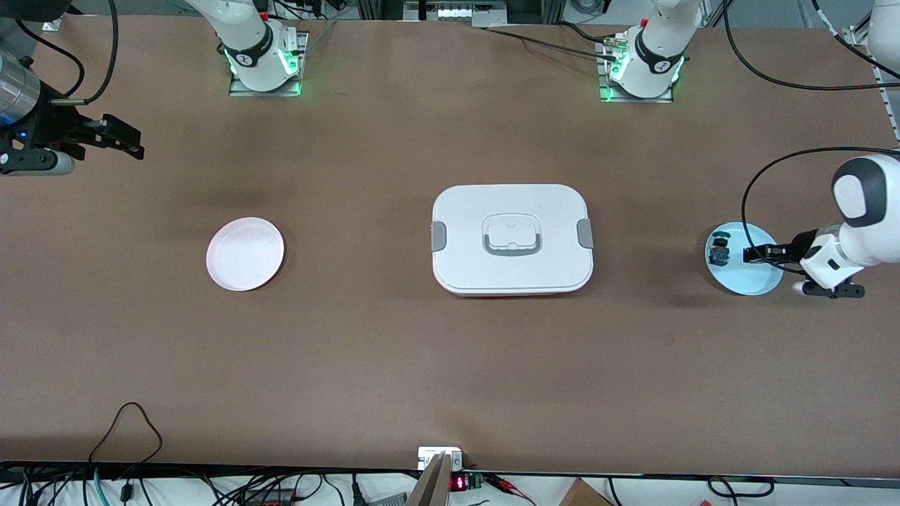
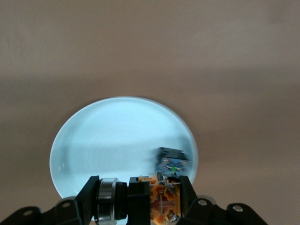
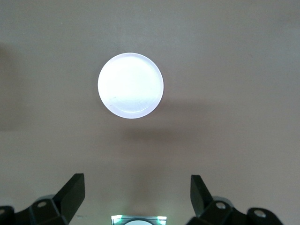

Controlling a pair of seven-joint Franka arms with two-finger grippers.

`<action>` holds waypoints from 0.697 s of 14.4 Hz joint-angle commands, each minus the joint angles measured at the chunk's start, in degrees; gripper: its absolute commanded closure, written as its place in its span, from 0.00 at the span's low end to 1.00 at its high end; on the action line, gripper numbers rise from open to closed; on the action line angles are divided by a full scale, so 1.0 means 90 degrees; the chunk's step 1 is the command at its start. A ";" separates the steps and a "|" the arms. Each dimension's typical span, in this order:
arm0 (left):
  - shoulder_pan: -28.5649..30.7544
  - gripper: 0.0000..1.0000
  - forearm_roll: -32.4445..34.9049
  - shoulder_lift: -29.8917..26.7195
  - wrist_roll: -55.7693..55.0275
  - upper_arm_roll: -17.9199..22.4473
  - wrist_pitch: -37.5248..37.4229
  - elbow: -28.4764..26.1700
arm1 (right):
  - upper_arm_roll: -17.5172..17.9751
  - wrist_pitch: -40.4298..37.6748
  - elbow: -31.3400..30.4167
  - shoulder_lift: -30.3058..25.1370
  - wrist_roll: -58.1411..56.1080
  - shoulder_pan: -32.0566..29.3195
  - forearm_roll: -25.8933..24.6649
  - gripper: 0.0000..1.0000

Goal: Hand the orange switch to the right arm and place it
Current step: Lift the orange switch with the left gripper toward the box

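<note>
The left gripper (image 2: 138, 199) is clenched on the orange switch (image 2: 161, 201) over the blue plate (image 1: 763, 281) at the left arm's end of the table. The right gripper (image 1: 130, 144) waits released above the right arm's end, near the pink plate (image 1: 245, 254).

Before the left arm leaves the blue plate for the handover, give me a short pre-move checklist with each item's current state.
1. Left gripper shut on the orange switch: ok.
2. Switch lifted off the blue plate: ok.
3. Blue-and-green switch left on the blue plate, apart from the grip: ok.
4. Right gripper open, ready to receive: ok.
5. Right arm at the handover spot: not ok; it waits at its end of the table.
6. White plate bare: ok.
</note>
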 commanded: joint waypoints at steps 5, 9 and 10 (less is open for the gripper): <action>-0.0009 0.77 -0.0042 -0.0016 0.0299 -0.1416 -0.1883 0.1463 | 0.0049 0.0012 0.0062 -0.0022 -0.0024 0.0002 -0.0062 0.00; 0.0059 0.78 -0.0793 -0.0016 0.0446 -0.2326 -0.2140 0.1592 | 0.0049 -0.0076 0.0150 0.0057 0.0025 -0.0017 0.0026 0.00; 0.0059 0.81 -0.0901 -0.0016 0.0475 -0.2511 -0.2150 0.1592 | 0.0040 -0.0086 0.0198 0.0057 0.0015 -0.0027 0.0026 0.00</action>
